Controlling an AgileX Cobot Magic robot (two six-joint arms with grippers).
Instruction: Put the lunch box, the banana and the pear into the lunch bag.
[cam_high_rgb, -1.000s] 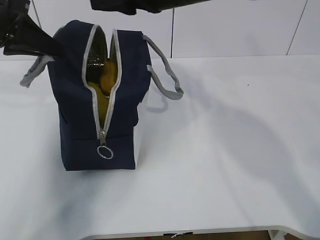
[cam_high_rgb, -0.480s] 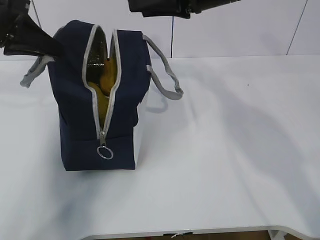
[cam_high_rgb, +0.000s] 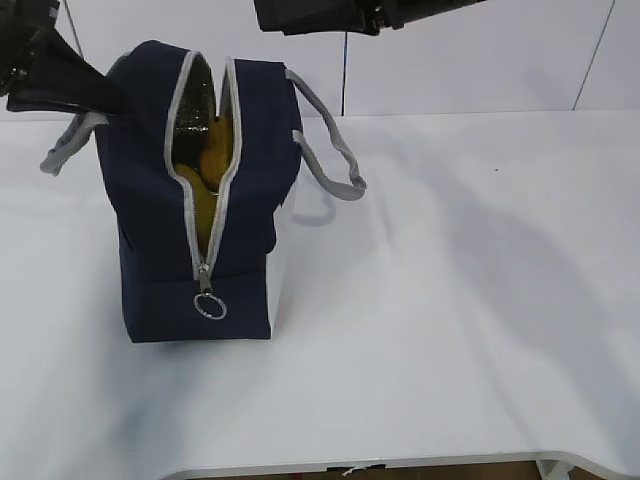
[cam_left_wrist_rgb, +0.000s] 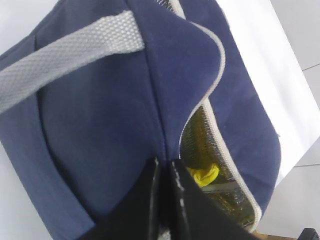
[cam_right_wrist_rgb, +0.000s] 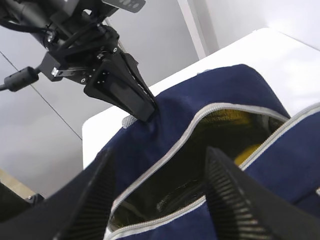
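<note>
Navy lunch bag stood upright on the white table, zipper open down its front, metal ring pull hanging low. Yellow fruit sat inside the silver lining; couldn't tell banana from pear, lunch box not visible. Left gripper was pressed together, pinching the navy fabric at the bag's top edge near the grey handle. Right gripper was spread wide, holding nothing, hovering just above the bag's open mouth, apart from it. Second handle drooped onto the table.
</note>
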